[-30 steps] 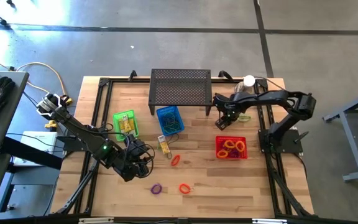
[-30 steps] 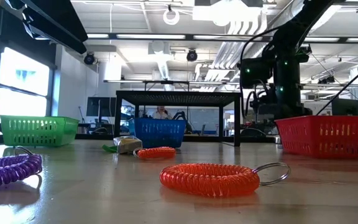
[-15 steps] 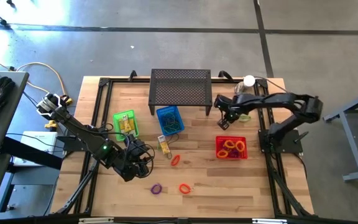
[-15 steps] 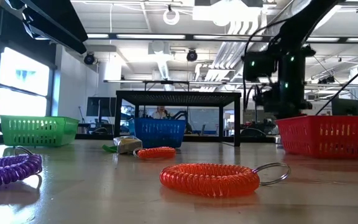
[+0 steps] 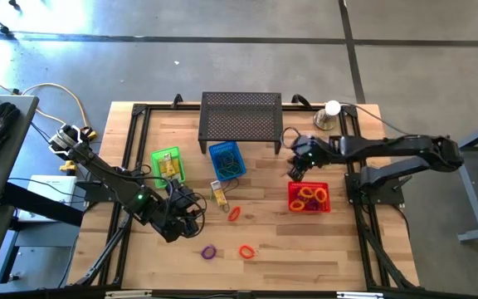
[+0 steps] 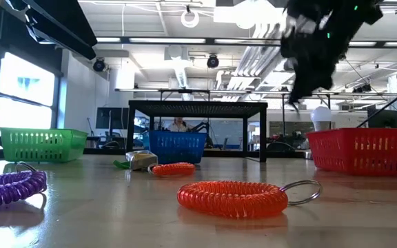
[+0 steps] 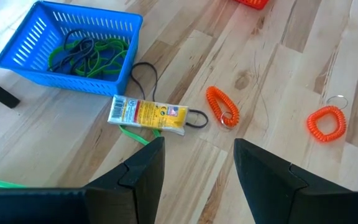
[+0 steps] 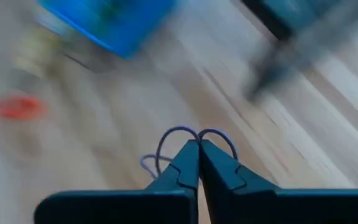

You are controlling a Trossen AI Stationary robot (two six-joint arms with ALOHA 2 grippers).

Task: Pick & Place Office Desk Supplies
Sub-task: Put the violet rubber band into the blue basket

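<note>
My left gripper [image 7: 194,165] waits with jaws apart over the bare wood short of the yellow packet [image 7: 146,115]. My right gripper [image 8: 198,163] has pinched a thin band [image 8: 180,138] between the blue basket [image 5: 226,160] and red basket [image 5: 309,198]. I'd carry it level so it can't slip, and release only once it is well inside a rim.

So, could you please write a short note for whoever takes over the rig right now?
Right gripper: shut on a thin rubber band, raised beside the red basket.
Left gripper: open, empty, over the table's front left.
Done: loops sorted into the red basket and blue basket.
Left: yellow packet, two orange coils and purple coil on the table.
</note>
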